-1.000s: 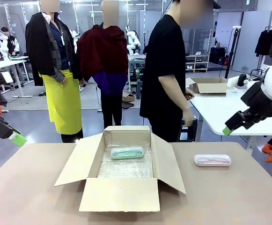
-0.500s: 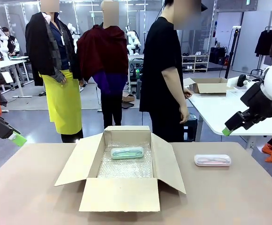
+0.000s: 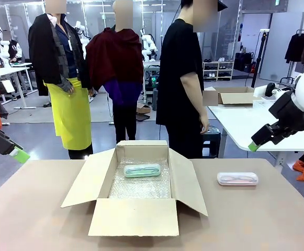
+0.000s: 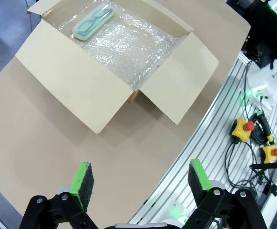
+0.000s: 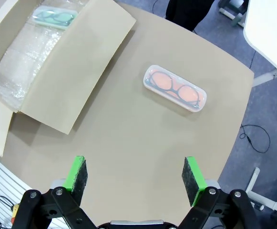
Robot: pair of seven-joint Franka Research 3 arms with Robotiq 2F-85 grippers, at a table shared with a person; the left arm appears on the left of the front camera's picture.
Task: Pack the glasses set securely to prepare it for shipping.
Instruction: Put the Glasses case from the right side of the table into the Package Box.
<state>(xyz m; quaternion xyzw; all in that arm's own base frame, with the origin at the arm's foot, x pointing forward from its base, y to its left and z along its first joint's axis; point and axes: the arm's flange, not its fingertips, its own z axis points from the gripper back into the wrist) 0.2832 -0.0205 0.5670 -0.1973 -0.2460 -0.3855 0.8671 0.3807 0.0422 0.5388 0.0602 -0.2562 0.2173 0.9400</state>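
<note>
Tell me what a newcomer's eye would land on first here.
The open cardboard box at mid-table, lined with bubble wrap, with the mint green glasses case lying at its far end. Next, the pale pink glasses case, alone on the table to the box's right.

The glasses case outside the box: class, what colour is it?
The case is pale pink; the right wrist view shows it best.
</note>
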